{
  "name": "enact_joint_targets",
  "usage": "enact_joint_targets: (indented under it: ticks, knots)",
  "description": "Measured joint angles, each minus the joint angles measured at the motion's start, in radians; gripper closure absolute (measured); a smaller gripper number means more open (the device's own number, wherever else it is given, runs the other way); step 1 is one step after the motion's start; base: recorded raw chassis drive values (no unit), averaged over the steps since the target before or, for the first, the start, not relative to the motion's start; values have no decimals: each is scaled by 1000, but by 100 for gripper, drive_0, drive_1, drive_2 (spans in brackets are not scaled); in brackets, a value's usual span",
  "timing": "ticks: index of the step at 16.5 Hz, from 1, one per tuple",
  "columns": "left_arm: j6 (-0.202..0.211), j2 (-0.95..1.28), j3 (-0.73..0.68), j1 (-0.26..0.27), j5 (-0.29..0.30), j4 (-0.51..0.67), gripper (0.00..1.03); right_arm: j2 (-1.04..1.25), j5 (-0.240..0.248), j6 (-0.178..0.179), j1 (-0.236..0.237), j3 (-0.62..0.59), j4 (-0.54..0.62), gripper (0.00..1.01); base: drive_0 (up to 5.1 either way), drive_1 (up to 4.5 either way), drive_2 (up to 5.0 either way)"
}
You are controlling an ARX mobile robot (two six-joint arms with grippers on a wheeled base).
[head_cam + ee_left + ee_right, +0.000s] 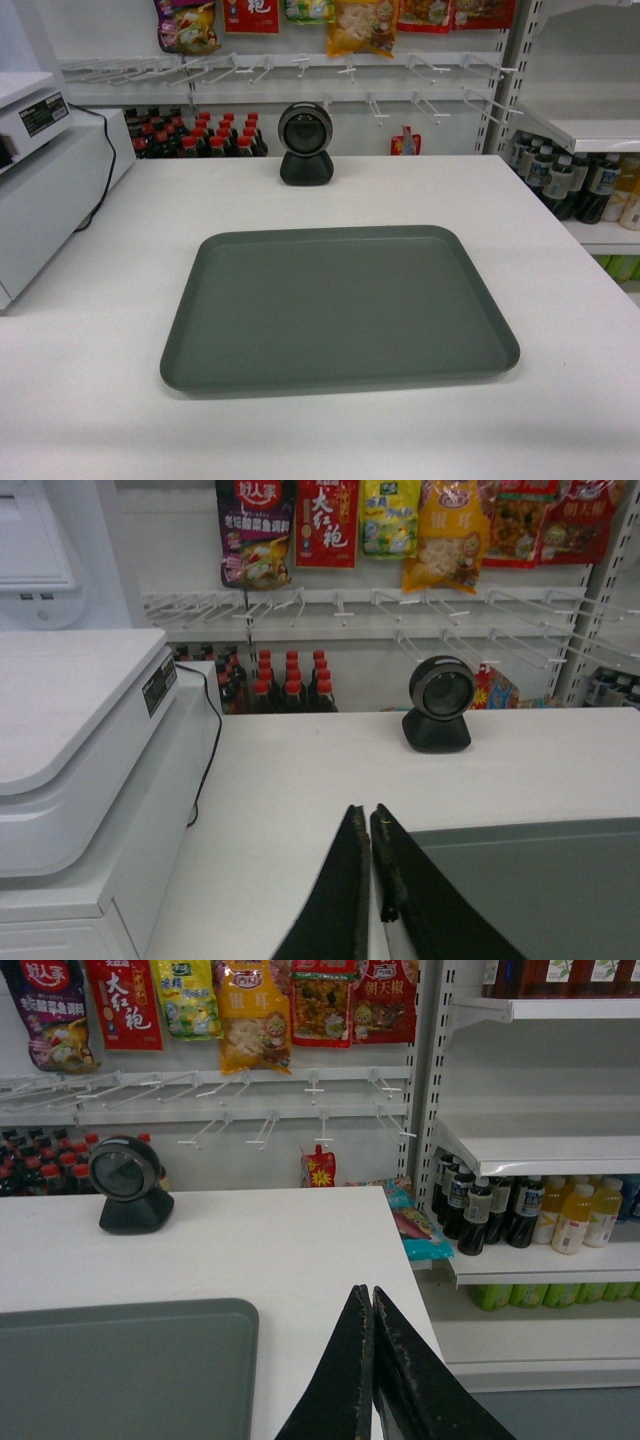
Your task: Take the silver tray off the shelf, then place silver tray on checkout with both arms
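The silver tray (340,308) lies flat on the white checkout (90,360), in the middle of the head view, with nothing on it. Neither gripper shows in the head view. In the left wrist view my left gripper (368,812) is shut on nothing, its fingers pressed together above the tabletop just left of the silver tray (540,890). My right gripper (368,1292) in the right wrist view is likewise shut and holds nothing, over the checkout (300,1240) to the right of the silver tray (120,1370). The shelf (540,1145) stands at the right.
A black round scanner (305,143) stands at the back of the checkout. The white cash register (45,185) fills the left side. Bottles (520,1210) line the lower shelf on the right, past the table's right edge. Snack bags (440,530) hang on the back wall.
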Motion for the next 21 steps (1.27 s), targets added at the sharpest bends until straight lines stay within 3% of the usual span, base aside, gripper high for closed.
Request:
enact_joint_targets:
  ticks: [2, 4, 7, 8, 9, 21]
  knots:
    - [1, -85, -97, 24, 35, -31, 102, -94, -21, 1, -13, -101, -34, 98, 0, 0, 0]
    - [1, -149, -163, 49, 54, 2, 102, -189, -74, 1, -70, -163, -65, 98, 0, 0, 0]
    - [1, -250, -249, 81, 102, -64, 102, -340, -77, 1, -76, -237, -145, 98, 0, 0, 0]
    - [1, -327, -262, 142, 143, -103, 102, -404, -78, 1, -76, -262, -185, 98, 0, 0, 0]
    - [1, -379, -269, 152, 137, -135, 102, -458, -78, 1, -76, -275, -216, 98, 0, 0, 0]
    - [1, -923, -326, 142, 153, -614, 102, -1027, -78, 0, -76, -343, -696, 98, 0, 0, 0]
